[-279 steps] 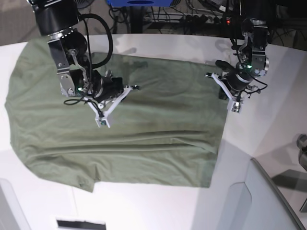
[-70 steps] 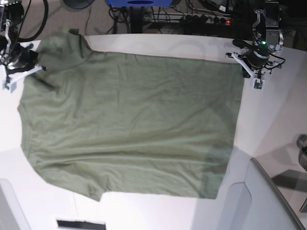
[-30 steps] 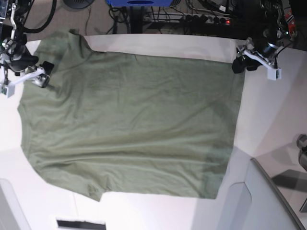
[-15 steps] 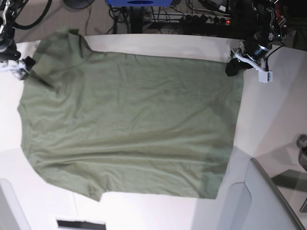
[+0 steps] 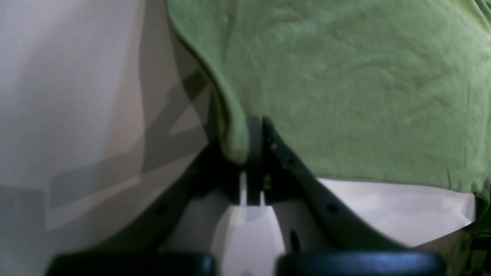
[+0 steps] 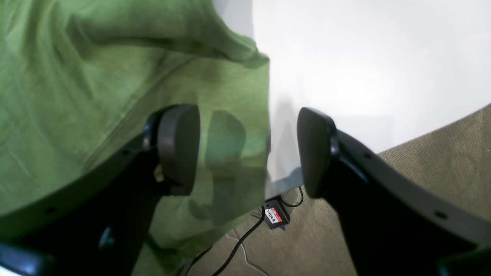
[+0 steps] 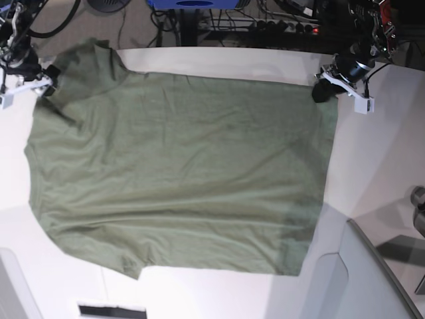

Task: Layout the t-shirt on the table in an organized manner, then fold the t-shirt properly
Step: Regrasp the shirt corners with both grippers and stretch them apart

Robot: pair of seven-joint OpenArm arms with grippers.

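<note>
White table [image 7: 378, 159] with an olive t-shirt [image 7: 179, 173] spread flat across it.
Left gripper [image 5: 251, 153] pinches a hem corner shut; right gripper [image 6: 247, 149] straddles the sleeve edge, jaws wide, gripping nothing. Close it before lifting evenly.

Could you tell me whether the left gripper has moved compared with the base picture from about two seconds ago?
Yes. The left gripper has shifted along the table onto the t-shirt corner, which it pinches.

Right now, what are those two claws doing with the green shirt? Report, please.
Left gripper shut on the olive-green cotton t-shirt's corner. Right gripper open, straddling the sleeve edge. Shirt spread flat on the white table. Nothing in the way.
</note>
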